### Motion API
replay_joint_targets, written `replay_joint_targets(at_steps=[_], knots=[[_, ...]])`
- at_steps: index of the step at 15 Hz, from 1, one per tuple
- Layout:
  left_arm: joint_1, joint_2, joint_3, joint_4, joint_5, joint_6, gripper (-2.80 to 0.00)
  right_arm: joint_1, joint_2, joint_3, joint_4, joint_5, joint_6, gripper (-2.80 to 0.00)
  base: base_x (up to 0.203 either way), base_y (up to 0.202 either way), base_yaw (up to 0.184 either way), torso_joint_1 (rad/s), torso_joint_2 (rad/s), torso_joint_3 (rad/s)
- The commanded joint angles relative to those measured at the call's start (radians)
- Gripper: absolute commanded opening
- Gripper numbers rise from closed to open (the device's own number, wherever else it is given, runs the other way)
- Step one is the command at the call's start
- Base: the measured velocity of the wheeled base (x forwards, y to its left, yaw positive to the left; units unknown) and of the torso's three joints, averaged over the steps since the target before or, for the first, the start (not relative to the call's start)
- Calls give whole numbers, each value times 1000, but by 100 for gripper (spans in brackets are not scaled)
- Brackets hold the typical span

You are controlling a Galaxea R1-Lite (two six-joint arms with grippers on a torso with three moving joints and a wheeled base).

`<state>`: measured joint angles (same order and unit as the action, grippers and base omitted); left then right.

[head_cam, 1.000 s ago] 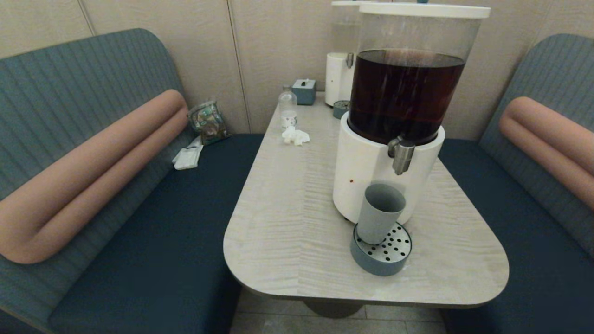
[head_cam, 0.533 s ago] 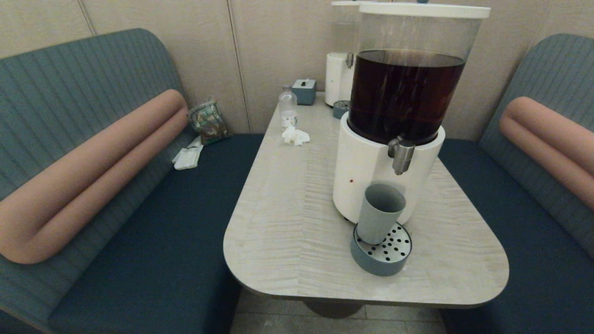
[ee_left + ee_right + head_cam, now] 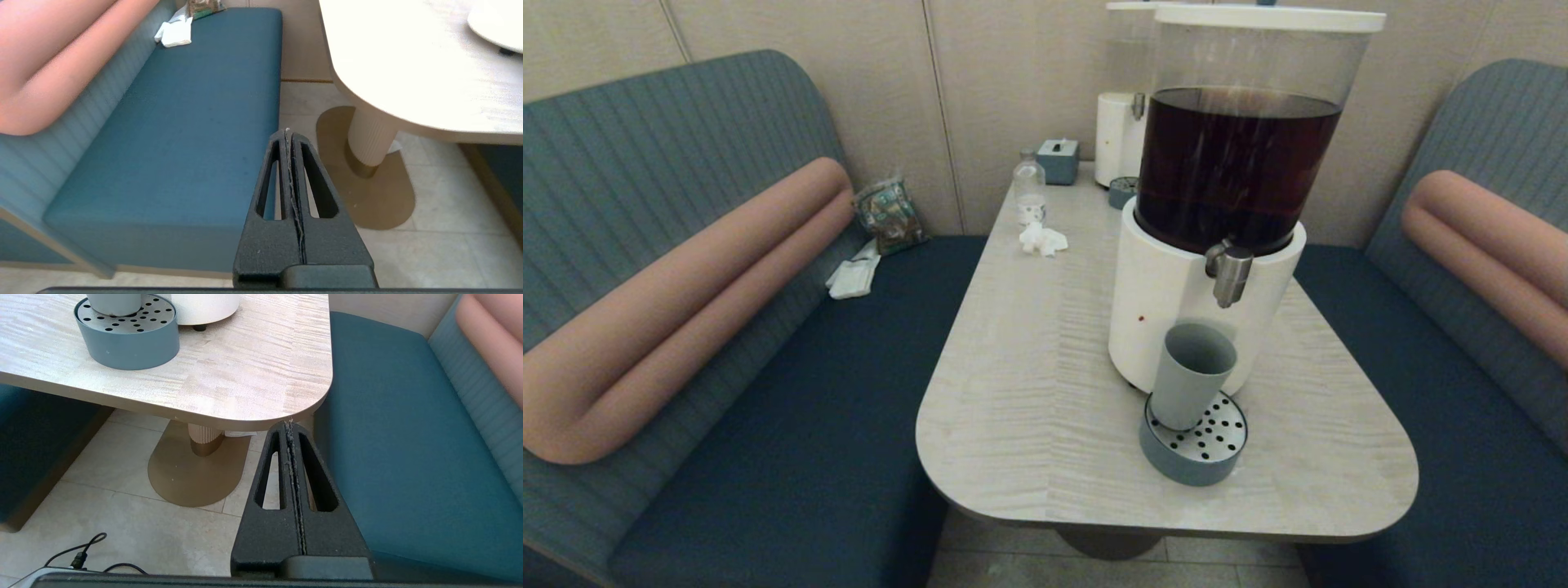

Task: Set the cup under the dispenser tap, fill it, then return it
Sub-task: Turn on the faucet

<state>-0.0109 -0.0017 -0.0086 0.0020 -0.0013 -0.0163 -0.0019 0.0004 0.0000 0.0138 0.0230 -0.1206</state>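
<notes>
The grey-blue cup (image 3: 1191,376) stands upright on the round blue-grey drip tray (image 3: 1172,457), slightly left of and below the steel dispenser tap (image 3: 1229,273). The tap juts from the white base of the big dispenser (image 3: 1168,306), whose clear tank holds dark brown liquid. In the right wrist view only the cup's foot (image 3: 114,302) shows on the tray (image 3: 130,343). Neither arm appears in the head view. My left gripper (image 3: 288,132) hangs shut near the table's left side, over the floor by the bench. Near the table's right front corner, my right gripper (image 3: 290,424) is shut.
A second, smaller white dispenser (image 3: 1117,135), a clear bottle (image 3: 1029,192), a blue box (image 3: 1058,160) and a crumpled tissue (image 3: 1042,239) sit at the table's far end. Blue benches (image 3: 792,425) flank the table (image 3: 1029,425). The table's pedestal (image 3: 205,442) stands between the grippers.
</notes>
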Motion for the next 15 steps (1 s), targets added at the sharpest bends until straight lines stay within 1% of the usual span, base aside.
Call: replay_joint_targets(at_steps=[1, 2, 3, 4, 6, 7, 9, 12, 15], knots=[[0, 0, 2, -3, 3, -13, -280, 0, 0, -5, -11, 0, 6, -280, 0, 0, 0, 0, 0, 0], [0, 0, 2, -3, 3, -15, -280, 0, 0, -26, -24, -1, 11, -280, 0, 0, 0, 0, 0, 0], [0, 0, 2, -2, 3, -16, -280, 0, 3, -87, -18, -1, 28, -280, 0, 0, 0, 0, 0, 0], [0, 0, 2, -4, 3, -17, -280, 0, 17, -177, 6, -1, 50, -280, 0, 0, 0, 0, 0, 0], [0, 0, 2, -4, 3, -21, -280, 0, 92, -387, 80, 4, 91, -280, 0, 0, 0, 0, 0, 0], [0, 0, 2, -4, 4, -21, -280, 1, 166, -510, 118, 8, 123, -280, 0, 0, 0, 0, 0, 0], [0, 0, 2, -4, 4, -21, -280, 2, 390, -797, 198, 15, 196, -280, 0, 0, 0, 0, 0, 0], [0, 0, 2, -4, 4, -21, -280, 8, 719, -1188, 388, 55, 270, -280, 0, 0, 0, 0, 0, 0], [0, 0, 2, -2, 4, -21, -280, 13, 1005, -1501, 722, 153, 319, -280, 0, 0, 0, 0, 0, 0]])
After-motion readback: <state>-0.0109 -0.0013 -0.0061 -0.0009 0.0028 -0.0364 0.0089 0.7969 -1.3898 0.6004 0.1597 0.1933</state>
